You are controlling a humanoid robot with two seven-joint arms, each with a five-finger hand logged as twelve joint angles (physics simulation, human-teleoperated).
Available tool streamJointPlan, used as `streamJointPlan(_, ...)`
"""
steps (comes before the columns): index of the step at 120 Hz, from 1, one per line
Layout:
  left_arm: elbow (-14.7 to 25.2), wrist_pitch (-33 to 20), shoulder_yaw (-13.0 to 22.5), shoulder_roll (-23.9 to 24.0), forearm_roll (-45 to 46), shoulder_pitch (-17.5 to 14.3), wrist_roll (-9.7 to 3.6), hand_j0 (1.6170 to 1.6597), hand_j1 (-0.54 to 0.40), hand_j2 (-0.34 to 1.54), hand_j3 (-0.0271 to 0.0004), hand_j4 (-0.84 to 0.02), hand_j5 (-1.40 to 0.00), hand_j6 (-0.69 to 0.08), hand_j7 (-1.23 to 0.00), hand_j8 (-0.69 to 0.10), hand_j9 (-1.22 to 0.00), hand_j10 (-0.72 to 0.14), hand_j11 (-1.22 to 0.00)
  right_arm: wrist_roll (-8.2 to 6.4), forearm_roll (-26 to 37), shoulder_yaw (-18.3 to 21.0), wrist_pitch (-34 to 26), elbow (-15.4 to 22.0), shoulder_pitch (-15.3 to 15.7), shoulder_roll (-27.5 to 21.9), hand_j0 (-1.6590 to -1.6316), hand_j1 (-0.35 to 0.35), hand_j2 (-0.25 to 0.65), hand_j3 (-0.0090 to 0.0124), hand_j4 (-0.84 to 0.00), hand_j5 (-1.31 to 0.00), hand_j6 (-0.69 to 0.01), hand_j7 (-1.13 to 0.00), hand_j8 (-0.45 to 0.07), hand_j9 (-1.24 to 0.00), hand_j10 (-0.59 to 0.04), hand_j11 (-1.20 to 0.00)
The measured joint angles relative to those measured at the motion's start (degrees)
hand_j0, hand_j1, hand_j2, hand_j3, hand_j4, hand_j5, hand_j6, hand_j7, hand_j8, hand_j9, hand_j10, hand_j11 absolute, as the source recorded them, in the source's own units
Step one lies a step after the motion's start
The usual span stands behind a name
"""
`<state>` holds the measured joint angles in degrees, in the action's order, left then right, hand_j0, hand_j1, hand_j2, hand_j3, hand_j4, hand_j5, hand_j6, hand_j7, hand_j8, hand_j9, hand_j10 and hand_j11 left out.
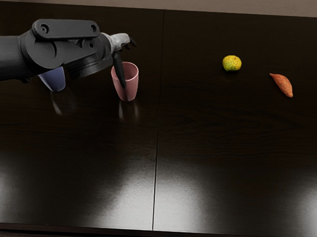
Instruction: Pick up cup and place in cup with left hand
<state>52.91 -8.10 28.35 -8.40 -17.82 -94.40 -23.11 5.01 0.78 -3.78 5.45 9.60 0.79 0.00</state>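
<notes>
The left hand (119,42) has the fingers (120,71) spread apart and grips nothing. One of them reaches down across the pink cup (131,85), maybe touching it; the blue cup (56,81) is left of the fingers, partly hidden.

Dim scene here, the dark tabletop (227,132) swallowing most of the light, yet pale glare blazes off its near part, well in front of the pink cup (129,91), with further bright patches out to the left and right. Soft, streaky reflections run just in front of that cup. Behind it, the wall (207,2) sits muted brown. Outlines come through crisp, edges straight.
</notes>
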Motion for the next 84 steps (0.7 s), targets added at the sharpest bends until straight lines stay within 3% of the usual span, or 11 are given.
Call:
streamJointPlan(56, 2.0, -1.6, 1.1, 0.0, -1.3, 1.6, 0.00, 1.6581, -0.019, 0.06, 0.0000, -0.309, -0.40, -0.309, -0.40, -0.309, -0.40, -0.309, -0.40, 0.00, 0.0, 0.0, 0.0, 0.0, 0.0, 0.0, -1.6581, -0.329, -0.003, 0.0000, -0.017, -0.02, -0.017, -0.02, -0.017, -0.02, -0.017, -0.02)
streamJointPlan(64, 2.0, -2.2, 1.4, 0.1, -1.8, 1.9, 0.00, 1.6580, -0.035, 0.07, 0.0000, -0.343, -0.41, -0.273, -0.42, -0.287, -0.42, -0.334, -0.42, 0.00, 0.0, 0.0, 0.0, 0.0, 0.0, 0.0, -1.6581, -0.329, -0.003, 0.0000, -0.017, -0.02, -0.017, -0.02, -0.017, -0.02, -0.017, -0.02)
streamJointPlan(84, 2.0, -2.8, 1.8, 0.1, -2.3, 1.9, 0.00, 1.6580, -0.091, 0.08, 0.0000, -0.399, -0.46, -0.320, -0.49, -0.342, -0.49, -0.385, -0.48, 0.00, 0.0, 0.0, 0.0, 0.0, 0.0, 0.0, -1.6581, -0.329, -0.003, 0.0000, -0.017, -0.02, -0.017, -0.02, -0.017, -0.02, -0.017, -0.02)
